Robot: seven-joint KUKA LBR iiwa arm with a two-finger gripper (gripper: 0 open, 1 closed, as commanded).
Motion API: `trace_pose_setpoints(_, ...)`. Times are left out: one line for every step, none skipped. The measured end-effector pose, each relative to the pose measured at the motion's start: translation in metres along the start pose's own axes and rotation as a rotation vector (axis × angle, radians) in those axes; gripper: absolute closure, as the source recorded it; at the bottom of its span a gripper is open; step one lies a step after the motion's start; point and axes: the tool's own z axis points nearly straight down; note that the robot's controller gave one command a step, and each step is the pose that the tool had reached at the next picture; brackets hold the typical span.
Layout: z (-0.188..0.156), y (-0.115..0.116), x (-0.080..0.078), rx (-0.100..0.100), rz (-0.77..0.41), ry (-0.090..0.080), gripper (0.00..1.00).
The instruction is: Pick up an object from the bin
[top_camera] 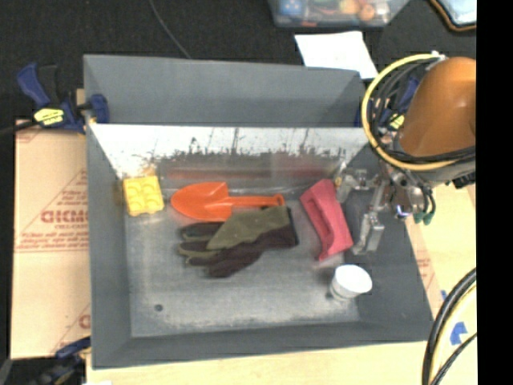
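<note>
Found gripper (369,239) just right of pink plastic block (327,219); couldn't tell whether clenched or released. Judged block light, stiff, slick; best pinched across narrow sides.

The grey bin (240,299) holds a yellow brick (143,195), orange scoop (210,201), dark glove (236,237), pink block (326,219) and white cap (351,281).

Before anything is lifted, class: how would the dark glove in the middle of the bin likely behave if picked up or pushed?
The glove would probably droop, since it lies flat and crumpled. It looks like soft fabric, so likely light. Pushed, it may bunch up and nudge the orange scoop along its upper edge.
</note>
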Motion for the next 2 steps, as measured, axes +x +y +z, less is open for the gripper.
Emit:
trace_pose_setpoints(-0.004, 0.001, -0.002, 0.001, -0.004, -0.008, 0.0)
trace_pose_setpoints(0.15, 0.085, -0.069, -0.001, 0.15, -0.014, 0.0)
